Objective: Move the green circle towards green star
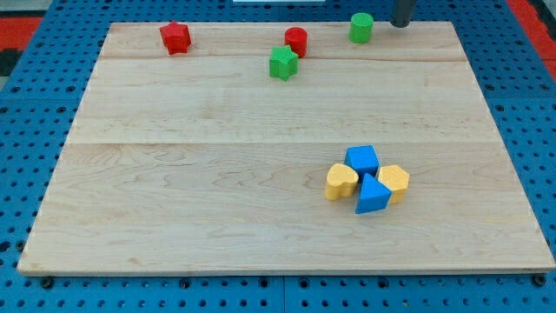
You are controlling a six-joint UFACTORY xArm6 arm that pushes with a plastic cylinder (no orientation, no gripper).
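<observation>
Fingers were none; the rod's tip stood just right of the green circular block at the wooden table's top edge, the green star block lying apart, down-left.

view: one camera | looks down at a slant from my board's bottom edge | range: whole board framed

Two groups of blocks on the counter, top and lower right.
Along the view's top: red star, red circle just above green star, then green circle, my tip just to its right. Lower right, touching: blue cube, yellow heart, blue triangle, yellow hexagon.
</observation>
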